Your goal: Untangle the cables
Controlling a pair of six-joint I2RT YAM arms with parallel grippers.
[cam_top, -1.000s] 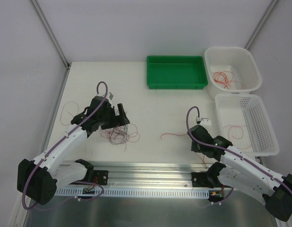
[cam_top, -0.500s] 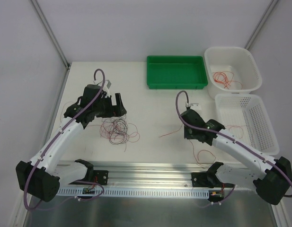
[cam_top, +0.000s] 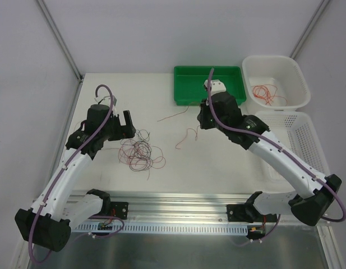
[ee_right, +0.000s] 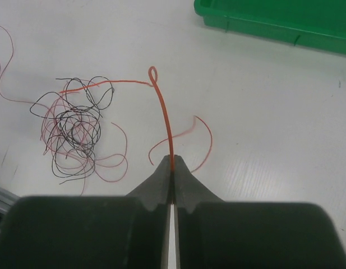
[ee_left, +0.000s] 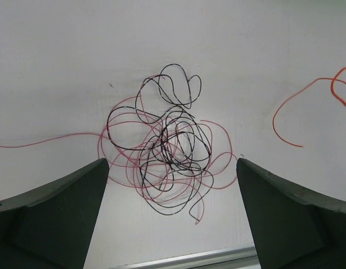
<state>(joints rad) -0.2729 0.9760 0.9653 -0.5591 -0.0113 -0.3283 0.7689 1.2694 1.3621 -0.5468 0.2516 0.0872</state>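
Right wrist view: right gripper [ee_right: 171,168] jaws pinched shut on an orange cable [ee_right: 164,117], just in front of the tray [ee_right: 273,25]. Left gripper [ee_left: 170,171] jaws spread wide, empty, over the red-and-black tangle [ee_left: 167,145], left of the tray and nearer the arms.

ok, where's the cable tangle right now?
The cable tangle lies on the table, left half in the top view, just base-side of the open left gripper; the left wrist view frames it between the fingers.
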